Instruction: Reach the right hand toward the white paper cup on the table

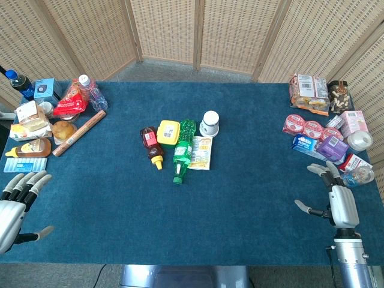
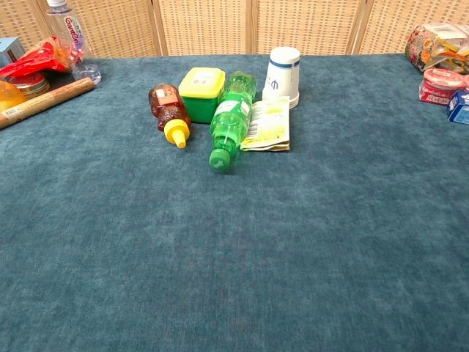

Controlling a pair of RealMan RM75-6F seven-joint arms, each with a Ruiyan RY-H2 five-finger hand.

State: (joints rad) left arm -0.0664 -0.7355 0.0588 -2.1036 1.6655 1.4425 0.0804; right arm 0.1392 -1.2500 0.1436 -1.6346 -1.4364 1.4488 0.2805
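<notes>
The white paper cup (image 1: 209, 123) stands upside down near the table's middle, also seen in the chest view (image 2: 283, 76), just behind a yellow-green packet (image 1: 202, 152). My right hand (image 1: 338, 198) is raised at the table's right side, fingers together and thumb out, holding nothing, far to the right of the cup. At the front left edge my left hand (image 1: 18, 201) lies open and empty too. Neither hand shows in the chest view.
Left of the cup lie a green bottle (image 1: 183, 149), a yellow box (image 1: 168, 132) and a brown syrup bottle (image 1: 152, 144). Snack packs and tubs (image 1: 318, 135) crowd the right edge beside my right hand. Bottles, bags and a rolled stick (image 1: 78, 132) fill the left side.
</notes>
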